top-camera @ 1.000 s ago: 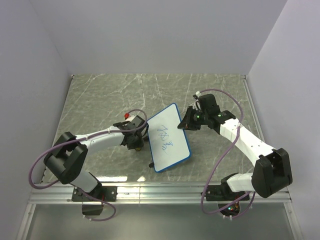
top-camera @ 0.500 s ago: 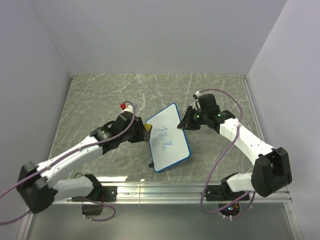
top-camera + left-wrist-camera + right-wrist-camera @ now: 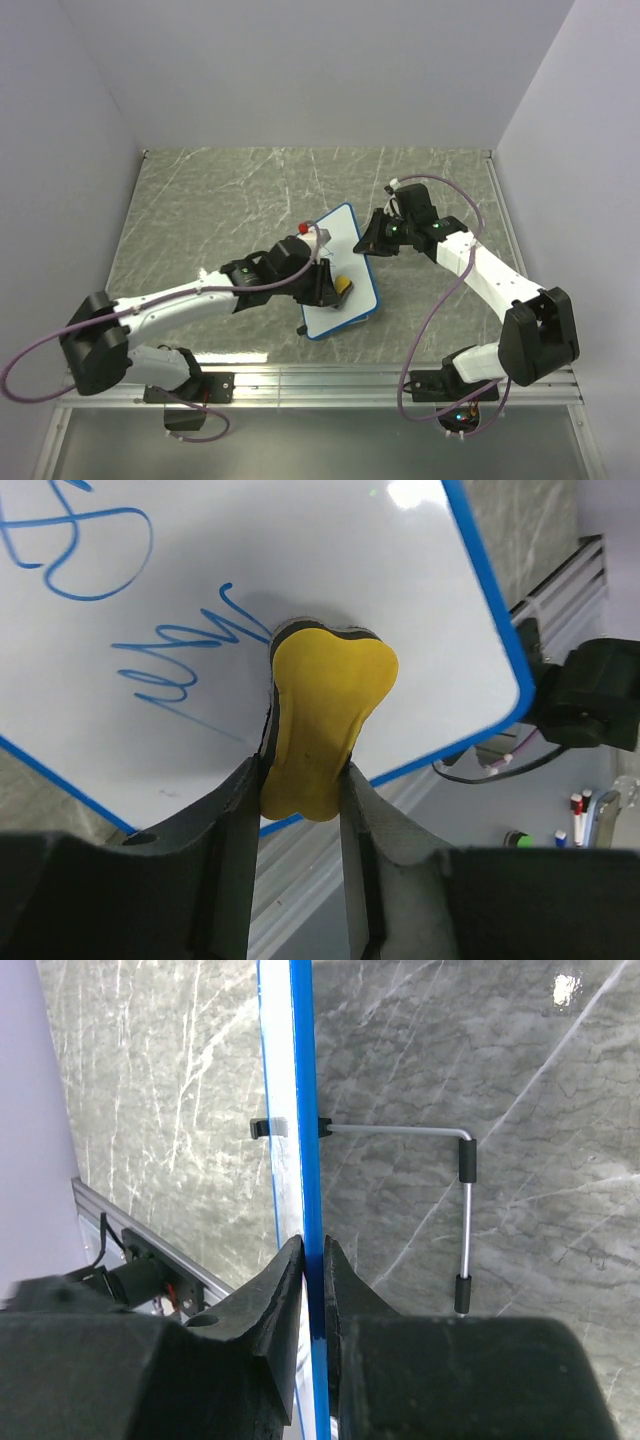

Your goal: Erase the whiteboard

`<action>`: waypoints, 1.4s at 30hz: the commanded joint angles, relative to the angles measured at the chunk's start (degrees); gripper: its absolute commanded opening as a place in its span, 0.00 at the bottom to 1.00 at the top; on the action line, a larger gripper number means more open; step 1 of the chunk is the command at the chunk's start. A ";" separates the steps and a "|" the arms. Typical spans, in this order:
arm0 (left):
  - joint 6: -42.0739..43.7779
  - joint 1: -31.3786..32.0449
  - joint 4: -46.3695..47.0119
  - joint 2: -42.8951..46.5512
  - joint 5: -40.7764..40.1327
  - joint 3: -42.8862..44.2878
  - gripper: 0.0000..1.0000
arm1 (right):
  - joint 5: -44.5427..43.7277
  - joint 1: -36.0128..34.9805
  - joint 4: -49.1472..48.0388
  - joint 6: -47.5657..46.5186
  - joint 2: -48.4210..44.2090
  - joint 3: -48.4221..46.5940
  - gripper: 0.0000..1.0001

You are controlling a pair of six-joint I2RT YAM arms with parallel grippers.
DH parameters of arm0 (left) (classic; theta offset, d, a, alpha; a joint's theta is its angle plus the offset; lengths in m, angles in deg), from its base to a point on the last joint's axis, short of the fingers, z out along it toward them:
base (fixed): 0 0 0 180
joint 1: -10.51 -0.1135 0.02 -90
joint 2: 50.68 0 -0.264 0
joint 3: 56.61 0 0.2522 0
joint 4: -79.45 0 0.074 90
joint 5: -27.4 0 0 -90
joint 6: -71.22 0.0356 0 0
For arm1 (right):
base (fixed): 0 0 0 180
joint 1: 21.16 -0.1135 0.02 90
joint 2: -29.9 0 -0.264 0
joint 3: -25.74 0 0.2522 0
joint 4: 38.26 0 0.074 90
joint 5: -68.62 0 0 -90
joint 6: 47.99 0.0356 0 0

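Open marble tabletop [image 3: 220, 200] lies behind and to the left of the whiteboard [image 3: 342, 230], as far as the grey walls [image 3: 70, 150]. The left arm [image 3: 200, 292] lies across the board's front, and the left gripper [image 3: 336, 289] pinches a yellow eraser [image 3: 322, 715] against the face. The right gripper [image 3: 368, 245] clamps the board's right edge. Behind the board, a wire stand [image 3: 420, 1132] juts out over the table.

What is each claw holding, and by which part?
Left claw pinches the yellow eraser by its near end; right claw clamps the whiteboard by its blue frame edge.
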 commanded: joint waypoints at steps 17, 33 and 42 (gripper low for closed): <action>-5.96 -4.66 2.66 -10.82 -8.82 -6.90 0.00 | -0.04 -1.08 5.06 -2.07 -3.68 3.92 0.00; -3.76 1.91 -1.03 -11.95 -6.01 6.59 0.00 | 1.37 -1.08 3.66 -1.72 -4.12 4.89 0.00; -1.22 3.42 -6.30 -15.47 -5.56 18.31 0.00 | 1.19 -1.08 3.57 -1.72 -5.26 6.12 0.00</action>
